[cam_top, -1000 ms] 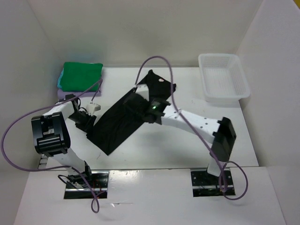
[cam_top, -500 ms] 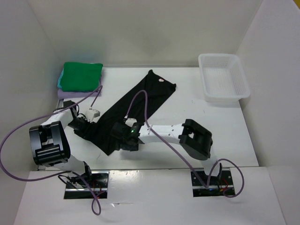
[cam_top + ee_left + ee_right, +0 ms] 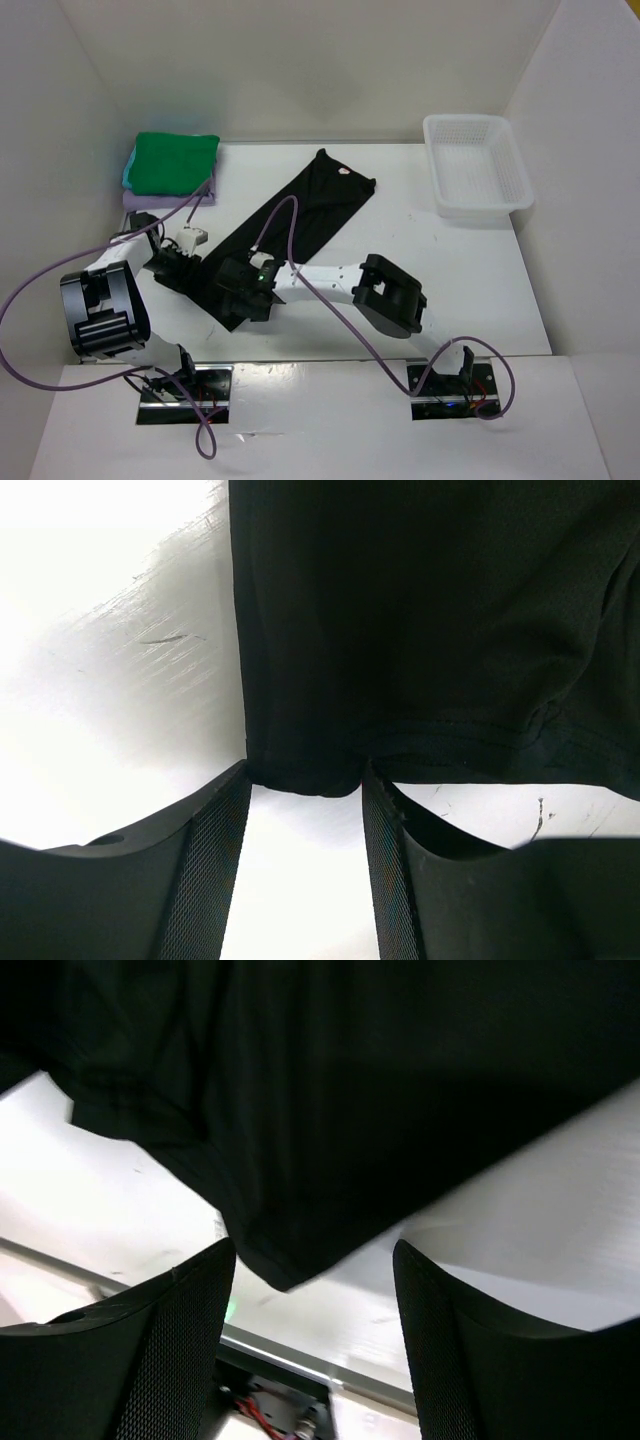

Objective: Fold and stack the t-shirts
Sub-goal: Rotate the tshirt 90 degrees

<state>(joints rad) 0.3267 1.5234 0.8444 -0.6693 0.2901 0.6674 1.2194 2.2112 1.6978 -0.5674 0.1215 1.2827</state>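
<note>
A black t-shirt lies as a long folded strip, slanting from the table's back middle to its near left. My left gripper stands open at the strip's left near corner. In the left wrist view that corner sits just at the tips of the left gripper. My right gripper is low over the nearest corner, also open. In the right wrist view the black shirt pokes between the spread fingers of the right gripper. A folded green shirt tops a stack with turquoise and lavender edges showing.
A white plastic bin stands at the back right. White walls enclose the table on the left, back and right. The right arm's purple cable loops over the black shirt. The table's front edge lies just in front of the right gripper.
My right arm has swung from the shirt's middle down to its near corner, its jaws narrowing somewhat. The left gripper has shifted slightly at the left corner and opened a little.
</note>
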